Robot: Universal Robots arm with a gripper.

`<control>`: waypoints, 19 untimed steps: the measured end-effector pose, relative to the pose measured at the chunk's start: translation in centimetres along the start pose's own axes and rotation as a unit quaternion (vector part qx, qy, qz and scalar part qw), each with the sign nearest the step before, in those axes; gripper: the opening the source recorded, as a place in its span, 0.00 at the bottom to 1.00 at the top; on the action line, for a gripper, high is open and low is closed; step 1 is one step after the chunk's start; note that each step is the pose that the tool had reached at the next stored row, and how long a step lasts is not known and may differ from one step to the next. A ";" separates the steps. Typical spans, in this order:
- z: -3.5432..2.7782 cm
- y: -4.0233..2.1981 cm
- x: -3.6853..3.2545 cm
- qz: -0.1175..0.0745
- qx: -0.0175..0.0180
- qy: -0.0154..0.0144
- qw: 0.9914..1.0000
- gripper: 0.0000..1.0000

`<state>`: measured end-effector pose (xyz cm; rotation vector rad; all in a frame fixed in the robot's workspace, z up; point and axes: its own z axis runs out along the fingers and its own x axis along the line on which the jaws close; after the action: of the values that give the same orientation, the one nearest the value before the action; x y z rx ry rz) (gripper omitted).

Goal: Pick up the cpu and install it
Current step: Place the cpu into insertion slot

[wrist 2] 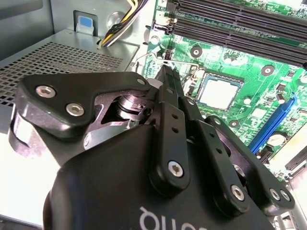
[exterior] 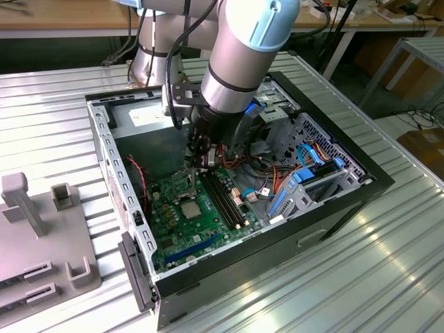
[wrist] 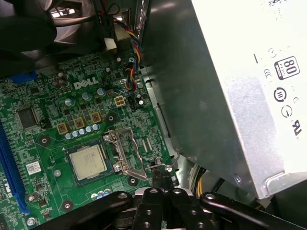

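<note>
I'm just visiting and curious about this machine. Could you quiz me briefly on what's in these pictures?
1. True or false: the cpu lies flat on the green motherboard.
2. The fingers are: A spread wide, B closed together, C holding the cpu.
3. Fill in: the metal frame beside the cpu is flipped ____.
Key: 1 true; 2 B; 3 open.

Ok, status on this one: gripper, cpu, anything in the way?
Gripper shut at the socket lever. Silver-grey square cpu seated in its socket; hinged metal frame open beside it. Nothing over the chip.
</note>
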<state>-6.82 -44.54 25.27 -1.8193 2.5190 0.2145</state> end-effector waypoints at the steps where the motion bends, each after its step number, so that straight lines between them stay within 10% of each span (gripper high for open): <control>1: 0.00 0.00 0.01 0.000 0.000 0.000 1.000 0.11; 19: -0.10 -0.23 0.70 0.000 0.000 0.000 1.000 0.11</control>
<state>-6.82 -45.28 25.27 -1.8193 2.5191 0.2144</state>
